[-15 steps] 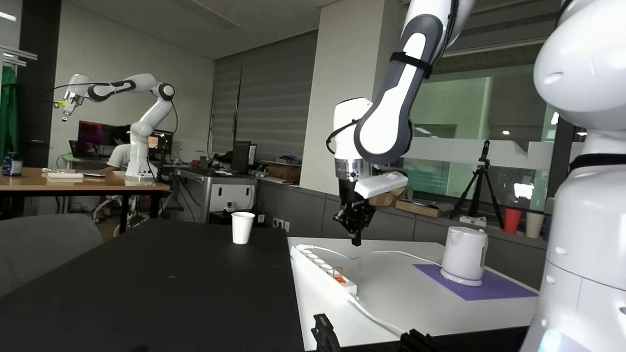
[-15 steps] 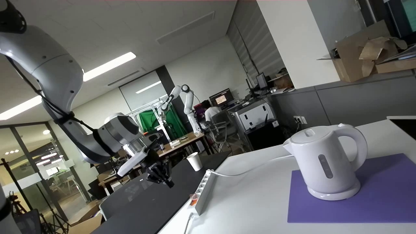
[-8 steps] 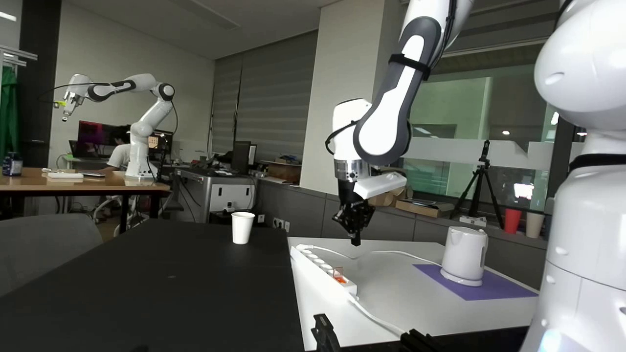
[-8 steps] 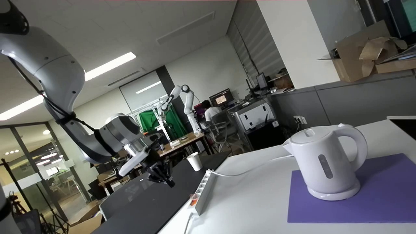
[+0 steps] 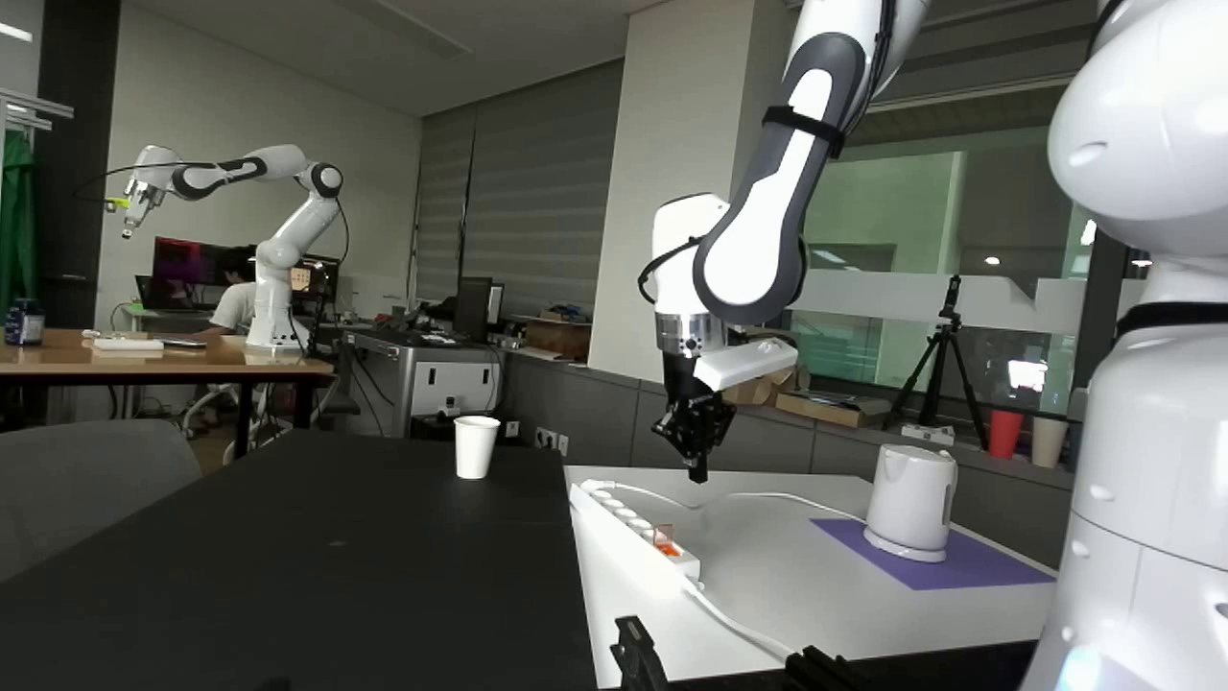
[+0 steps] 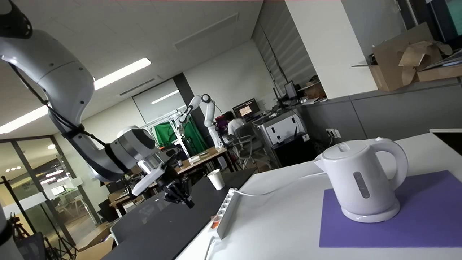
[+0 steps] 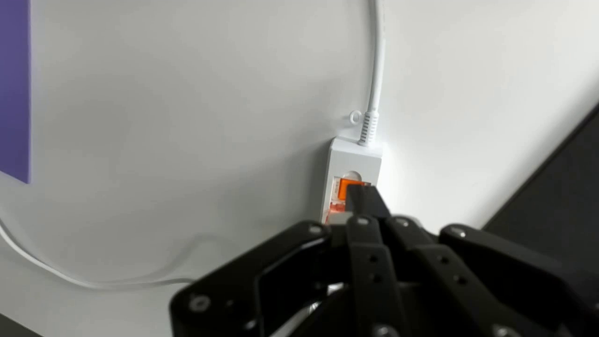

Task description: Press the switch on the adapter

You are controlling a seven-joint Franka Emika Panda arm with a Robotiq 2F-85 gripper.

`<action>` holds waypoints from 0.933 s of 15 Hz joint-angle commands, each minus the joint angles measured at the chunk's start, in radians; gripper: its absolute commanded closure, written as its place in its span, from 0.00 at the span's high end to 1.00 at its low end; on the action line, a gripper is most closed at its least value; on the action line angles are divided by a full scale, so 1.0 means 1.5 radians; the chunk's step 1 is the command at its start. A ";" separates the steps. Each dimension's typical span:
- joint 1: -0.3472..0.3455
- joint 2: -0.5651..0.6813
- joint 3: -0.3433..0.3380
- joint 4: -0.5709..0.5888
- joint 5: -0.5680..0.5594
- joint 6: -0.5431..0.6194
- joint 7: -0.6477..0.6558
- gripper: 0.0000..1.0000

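Observation:
The adapter is a long white power strip with a row of sockets, lying on the white table in both exterior views (image 5: 687, 565) (image 6: 228, 213); its cable end shows in the wrist view (image 7: 356, 159). Its orange switch (image 5: 667, 548) sits near that end and also shows in the other views (image 6: 215, 224) (image 7: 345, 188). A clear reddish flap (image 5: 663, 531) stands up beside the switch. My gripper (image 5: 698, 473) points down, shut and empty, above and apart from the strip (image 6: 190, 204). In the wrist view its closed fingertips (image 7: 367, 196) overlap the switch and hide part of it.
A white kettle (image 6: 361, 180) stands on a purple mat (image 6: 426, 231), well away from the strip. A white paper cup (image 5: 475, 447) stands on the black table (image 5: 288, 557) alongside. A thick white cord (image 7: 378, 56) leaves the strip, and a thinner cord (image 7: 70, 279) crosses the white table.
The arm shifted very slightly between one second and half a second ago, and has held still since. The strip, switch, flap and kettle have not moved; the gripper looks unchanged.

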 commanded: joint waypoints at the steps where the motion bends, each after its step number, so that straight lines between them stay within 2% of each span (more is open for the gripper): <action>1: 0.000 0.000 0.000 0.000 0.000 0.000 0.000 0.01; 9: 0.010 0.055 -0.042 0.029 -0.060 0.029 0.061 0.00; 14: 0.038 0.099 -0.095 0.056 -0.147 0.096 0.158 0.00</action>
